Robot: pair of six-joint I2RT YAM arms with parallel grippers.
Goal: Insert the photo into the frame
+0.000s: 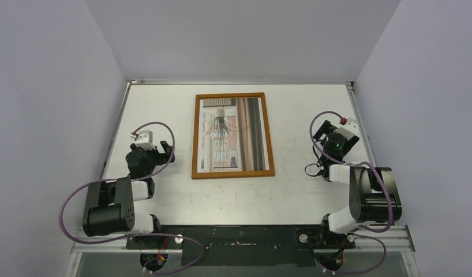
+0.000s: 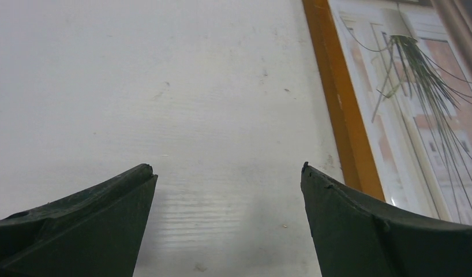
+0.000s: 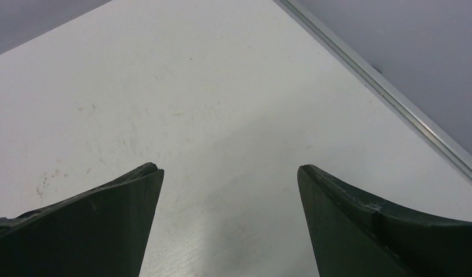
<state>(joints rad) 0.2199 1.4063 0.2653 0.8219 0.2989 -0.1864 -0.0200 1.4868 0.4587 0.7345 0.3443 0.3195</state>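
White scuffed table (image 1: 233,196), grey walls (image 1: 49,86); frame (image 1: 195,138) flat mid-table.

Thin orange-brown wooden frame (image 2: 344,115): smooth, satin moulding. Banded beige-pink paper photo (image 2: 418,133): slight sheen, maybe glazed, hard to tell. White table top (image 2: 164,86): matt, faint grain, scuffed. Silver edge rail (image 3: 395,104): brushed metal. Dark left gripper (image 2: 228,170) fingers (image 2: 89,231): matt, nicked tips.

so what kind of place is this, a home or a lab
Probably a lab test cell, not a home: a white table boxed in by plain grey panels, a left arm and a right arm bolted at its near edge, and just a frame with a photo in it.
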